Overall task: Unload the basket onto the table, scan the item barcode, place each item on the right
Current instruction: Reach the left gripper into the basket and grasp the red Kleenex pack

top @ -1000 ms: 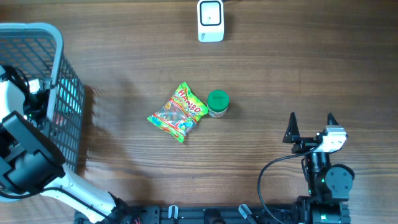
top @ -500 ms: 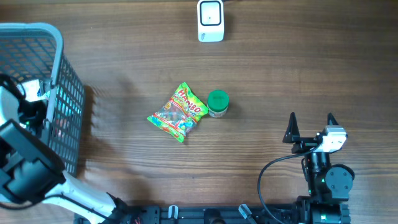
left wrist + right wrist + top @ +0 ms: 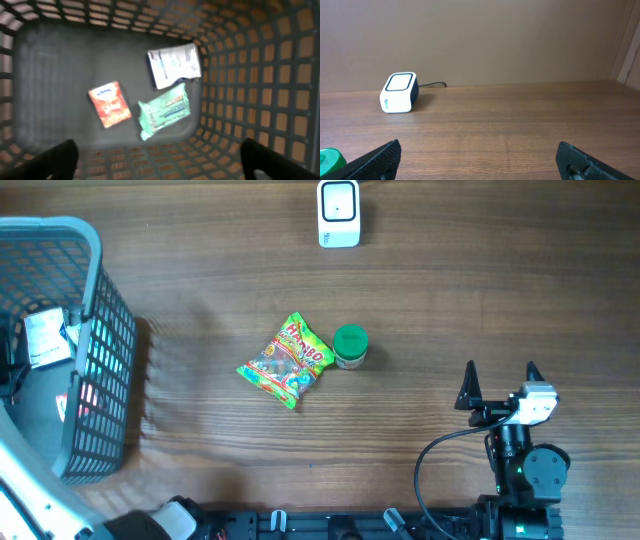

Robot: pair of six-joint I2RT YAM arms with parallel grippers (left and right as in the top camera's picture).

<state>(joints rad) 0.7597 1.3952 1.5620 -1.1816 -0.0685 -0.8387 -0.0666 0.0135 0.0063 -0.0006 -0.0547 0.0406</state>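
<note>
Since a second ago, the left arm (image 3: 22, 480) has drawn back toward the lower left corner of the overhead view, uncovering the floor of the grey basket (image 3: 96, 250), where a white packet (image 3: 43, 338) now shows. Nothing else has shifted. The sweets bag (image 3: 287, 360) lies mid-worktop with the green-lidded jar (image 3: 350, 346) just beside it on the right. The scanner (image 3: 339, 213) stands at the far edge, well apart from both. The right pincer (image 3: 500, 380) sits near the front right with its fingers spread wide and nothing between them. The worktop (image 3: 480, 270) is dark brown wood grain.

Seen from the left wrist, the left pincer (image 3: 159, 155) hangs above the basket with its two dark fingertips (image 3: 55, 161) far apart and empty. On the dark basket floor lie the white packet (image 3: 174, 65), a green packet (image 3: 164, 111) just below it, and a red packet (image 3: 109, 104) to the left. The lattice wall (image 3: 250, 75) lets the brown wood show through.

Seen from the right wrist, the right pincer (image 3: 480, 160) stands wide open over bare wood. The scanner (image 3: 398, 92) rests at the back left with its cable (image 3: 432, 85) trailing right. The jar's green lid (image 3: 331, 159) peeks in at the lower left. A plain tan wall (image 3: 495, 40) rises behind the worktop.
</note>
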